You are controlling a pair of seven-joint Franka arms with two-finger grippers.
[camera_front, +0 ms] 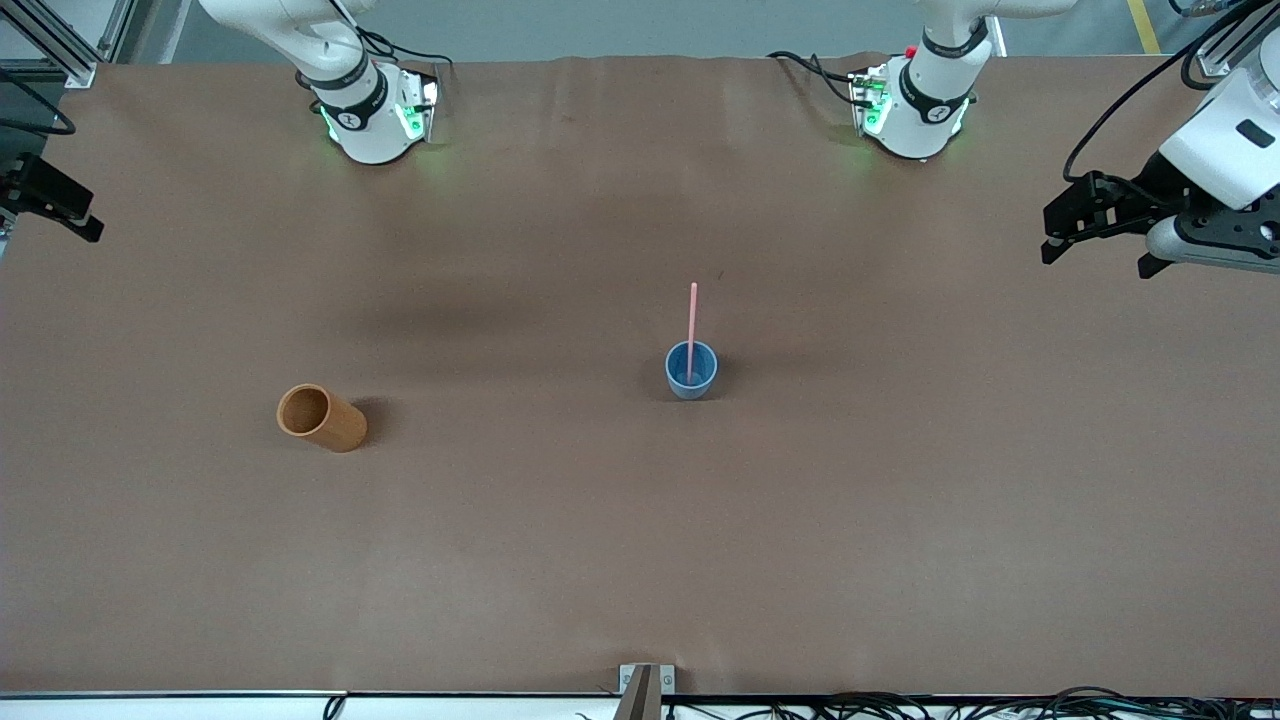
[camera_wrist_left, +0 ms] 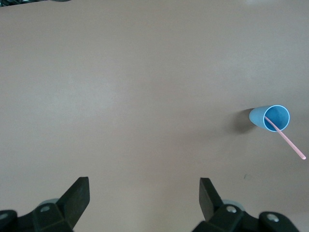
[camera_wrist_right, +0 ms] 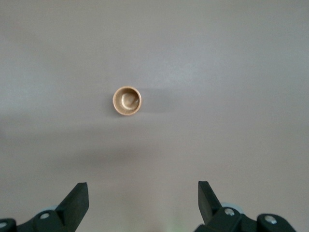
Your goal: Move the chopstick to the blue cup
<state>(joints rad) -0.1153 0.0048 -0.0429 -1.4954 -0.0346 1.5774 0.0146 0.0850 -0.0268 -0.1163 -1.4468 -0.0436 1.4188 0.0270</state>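
Observation:
The blue cup (camera_front: 691,372) stands upright near the middle of the table. The pale-pink chopstick (camera_front: 691,320) rests in it, its lower end inside and its upper end leaning over the rim toward the robots' bases. The left wrist view shows the same cup (camera_wrist_left: 257,117) and chopstick (camera_wrist_left: 291,143) off to one side. My left gripper (camera_front: 1095,258) hangs open and empty over the left arm's end of the table, well apart from the cup (camera_wrist_left: 145,186). Over the right arm's end, my right gripper (camera_front: 60,205) is open and empty (camera_wrist_right: 143,191).
An orange-brown cup (camera_front: 320,417) stands toward the right arm's end, nearer the front camera than the blue cup; the right wrist view looks straight down into it (camera_wrist_right: 127,101). Brown table covering (camera_front: 640,560) spreads all around. The two arm bases (camera_front: 375,110) (camera_front: 915,105) stand at the table's edge.

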